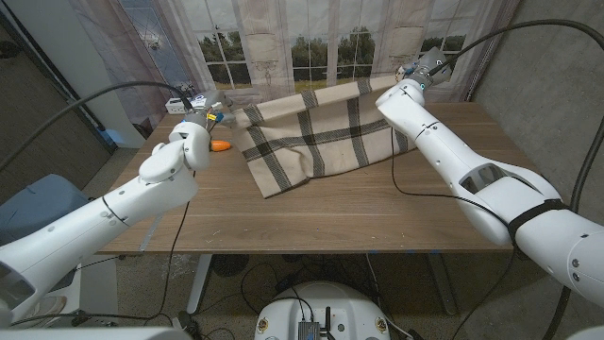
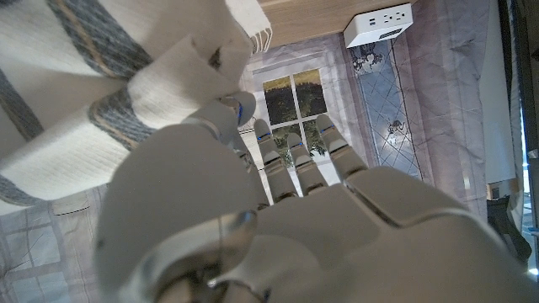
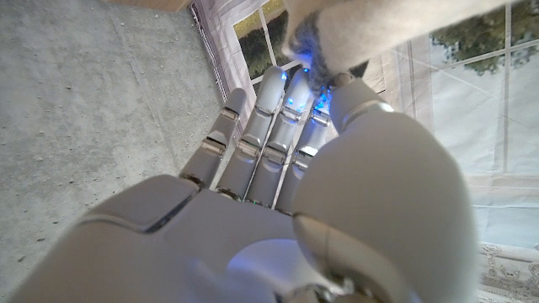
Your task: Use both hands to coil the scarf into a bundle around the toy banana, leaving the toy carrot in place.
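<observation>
The cream scarf with dark plaid stripes [image 1: 311, 137] lies spread over the middle of the wooden table [image 1: 377, 212]. Its far edge is raised between my two hands. My left hand [image 1: 195, 132] pinches the far left corner; in the left wrist view the cloth [image 2: 101, 93] is caught between thumb and fingers [image 2: 232, 114]. My right hand [image 1: 422, 71] holds the far right corner up, and the scarf's tip [image 3: 337, 38] sits between its thumb and fingers [image 3: 286, 93]. The orange toy carrot [image 1: 220, 145] lies on the table just left of the scarf. A small yellow bit [image 1: 214, 117] shows by my left hand; I cannot tell if it is the banana.
A white power strip [image 2: 379, 25] lies on the table's far left part. A curtained window stands behind the table. Bare wood lies in front of the scarf, toward the near edge.
</observation>
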Available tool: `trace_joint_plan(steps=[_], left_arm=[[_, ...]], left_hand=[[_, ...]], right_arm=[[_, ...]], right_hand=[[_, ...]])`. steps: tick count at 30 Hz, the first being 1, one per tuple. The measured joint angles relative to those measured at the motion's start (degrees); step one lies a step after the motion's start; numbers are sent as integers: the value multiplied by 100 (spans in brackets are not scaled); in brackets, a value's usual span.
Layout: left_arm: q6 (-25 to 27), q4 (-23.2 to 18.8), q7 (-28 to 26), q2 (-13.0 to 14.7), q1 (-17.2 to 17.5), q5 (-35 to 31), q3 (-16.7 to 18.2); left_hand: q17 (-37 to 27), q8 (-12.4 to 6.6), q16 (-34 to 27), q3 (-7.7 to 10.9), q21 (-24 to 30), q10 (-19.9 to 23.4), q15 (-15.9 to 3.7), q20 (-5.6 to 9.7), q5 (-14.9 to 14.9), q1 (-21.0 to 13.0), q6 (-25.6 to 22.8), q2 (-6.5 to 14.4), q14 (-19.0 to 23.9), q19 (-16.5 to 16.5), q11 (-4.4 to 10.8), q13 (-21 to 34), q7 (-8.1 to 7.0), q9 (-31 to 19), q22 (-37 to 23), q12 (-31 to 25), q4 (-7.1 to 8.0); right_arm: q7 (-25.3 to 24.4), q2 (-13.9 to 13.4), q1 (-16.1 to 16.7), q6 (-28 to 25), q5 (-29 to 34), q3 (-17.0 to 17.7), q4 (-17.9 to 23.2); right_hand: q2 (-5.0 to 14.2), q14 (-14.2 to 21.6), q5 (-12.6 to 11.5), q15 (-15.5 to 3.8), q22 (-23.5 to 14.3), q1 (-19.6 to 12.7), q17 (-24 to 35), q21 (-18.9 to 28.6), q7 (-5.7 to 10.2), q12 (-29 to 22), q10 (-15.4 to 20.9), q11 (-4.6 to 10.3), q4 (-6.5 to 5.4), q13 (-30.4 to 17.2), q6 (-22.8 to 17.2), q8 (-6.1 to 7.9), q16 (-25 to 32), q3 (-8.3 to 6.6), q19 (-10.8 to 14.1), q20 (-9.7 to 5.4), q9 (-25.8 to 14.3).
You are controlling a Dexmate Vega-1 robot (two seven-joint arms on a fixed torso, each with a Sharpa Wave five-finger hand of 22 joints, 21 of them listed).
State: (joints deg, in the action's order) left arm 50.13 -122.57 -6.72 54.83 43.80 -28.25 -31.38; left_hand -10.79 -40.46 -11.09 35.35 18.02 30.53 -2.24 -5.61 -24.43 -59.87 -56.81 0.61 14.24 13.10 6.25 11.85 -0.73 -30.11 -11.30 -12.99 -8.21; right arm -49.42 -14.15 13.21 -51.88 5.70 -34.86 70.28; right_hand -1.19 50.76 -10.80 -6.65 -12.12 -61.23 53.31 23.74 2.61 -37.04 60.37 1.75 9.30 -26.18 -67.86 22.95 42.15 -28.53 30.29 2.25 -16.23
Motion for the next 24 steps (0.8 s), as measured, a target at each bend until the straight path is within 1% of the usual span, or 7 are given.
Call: trace_joint_plan(steps=[4,8,14,15,17,20,24], left_arm=[[50,18,-42,-51,-71,-19,-66],[87,193,-88,-92,-125,-24,-116],[142,309,-142,-148,-195,-24,-174],[154,320,-149,-154,-201,-24,-179],[202,382,-171,-184,-246,-24,-220],[264,444,-186,-217,-300,-49,-283],[396,475,-191,-233,-335,-146,-326]], left_hand=[[0,25,0,10,0,-1,0,20,0,15,0,-15,0,20,1,3,0,42,0,0,-1],[0,31,0,28,0,-30,0,20,0,15,0,-15,0,20,30,3,0,47,0,3,16],[-28,87,0,51,21,-30,0,20,0,63,0,2,0,20,30,3,0,105,0,29,38],[-29,89,0,51,21,-44,0,20,-1,78,3,2,0,20,18,3,3,116,0,32,38],[-29,151,0,77,21,-112,0,20,-4,146,36,25,0,20,9,3,36,156,0,50,59],[-29,222,0,47,21,-156,0,-1,64,231,77,61,0,41,10,3,76,217,0,71,88],[-29,331,0,31,21,-197,0,-1,208,333,127,107,0,41,-13,29,125,296,0,71,104]], right_arm=[[9,96,-195,143,-60,-85,-354],[87,179,-360,263,-108,-144,-662],[163,374,-717,575,-235,-281,-1378],[163,375,-720,575,-235,-282,-1384],[221,450,-859,725,-295,-334,-1674],[311,505,-981,860,-371,-380,-1907],[359,566,-1125,928,-415,-439,-2197]], right_hand=[[25,0,0,0,0,7,0,22,-1,32,-20,20,-23,40,1,-21,0,24,0,0,34],[41,-13,17,-13,0,23,0,22,0,43,-40,40,-39,43,1,-37,0,41,0,0,69],[72,-35,17,9,0,36,-5,43,-10,90,-94,94,-42,69,10,-42,27,103,1,0,82],[123,-45,16,18,0,-15,-19,43,-10,93,-129,100,-47,69,10,-46,52,136,0,0,85],[140,-77,-2,29,0,1,-26,66,-12,144,-198,69,-62,82,26,-63,67,159,1,0,111],[267,-140,-2,33,0,20,-59,66,97,235,-325,51,-109,136,161,-152,67,207,1,0,129],[405,-263,-2,75,7,116,-254,93,122,374,-515,45,-109,233,370,-280,-87,208,1,0,198]])
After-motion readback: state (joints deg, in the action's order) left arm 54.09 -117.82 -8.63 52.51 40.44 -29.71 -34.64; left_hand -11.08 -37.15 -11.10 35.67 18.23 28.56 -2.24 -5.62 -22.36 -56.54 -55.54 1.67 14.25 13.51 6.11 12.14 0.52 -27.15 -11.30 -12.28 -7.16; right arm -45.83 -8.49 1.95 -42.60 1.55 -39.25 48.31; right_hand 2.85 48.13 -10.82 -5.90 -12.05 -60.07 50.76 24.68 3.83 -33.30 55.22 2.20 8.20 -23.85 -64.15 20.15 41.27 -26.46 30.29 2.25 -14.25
